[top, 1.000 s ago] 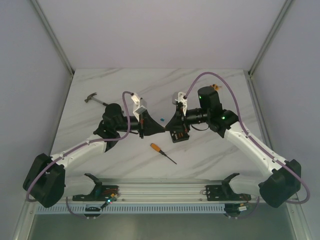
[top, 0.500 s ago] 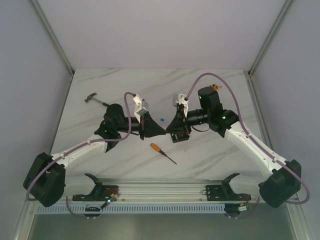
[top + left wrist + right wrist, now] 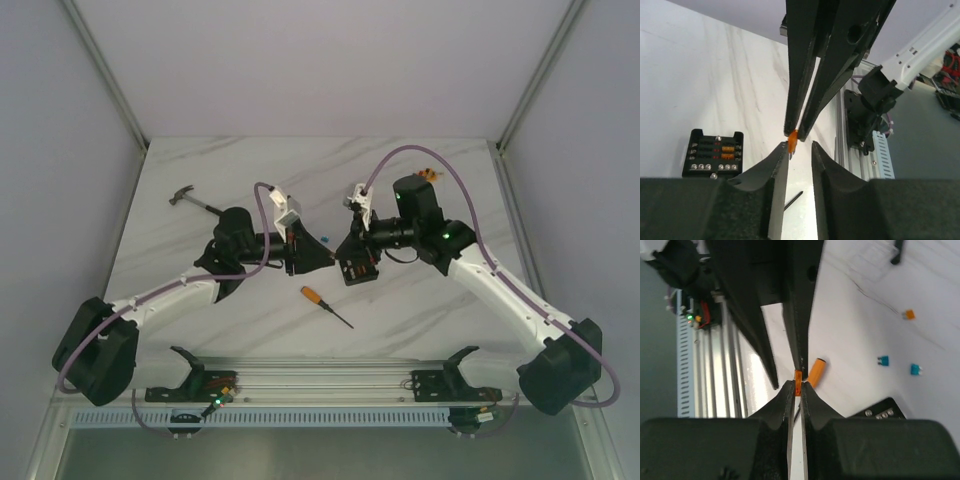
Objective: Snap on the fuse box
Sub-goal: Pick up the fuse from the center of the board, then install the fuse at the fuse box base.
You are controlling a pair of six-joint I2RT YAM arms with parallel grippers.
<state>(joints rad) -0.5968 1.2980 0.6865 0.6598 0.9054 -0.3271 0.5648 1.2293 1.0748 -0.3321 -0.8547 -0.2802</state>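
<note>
The fuse box (image 3: 715,154) is a black squarish box lying flat on the marble table with orange fuses in its top; it also shows under the right wrist (image 3: 358,271). Above the table the two grippers meet tip to tip. My right gripper (image 3: 798,385) is shut on a small orange fuse (image 3: 798,376). My left gripper (image 3: 799,146) is open, and the same orange fuse (image 3: 793,140) sits just by the tip of its left finger. In the top view the left gripper (image 3: 322,257) is just left of the box.
An orange-handled screwdriver (image 3: 325,305) lies below the grippers, its handle (image 3: 816,371) close to the fuse. Loose blue fuses (image 3: 883,360) and an orange one (image 3: 910,314) lie on the table. A hammer (image 3: 190,198) rests at the back left. The aluminium rail (image 3: 320,380) runs along the near edge.
My left gripper's jaws have parted, and its arm has shifted a little to the right. The right gripper stays shut and has barely moved.
</note>
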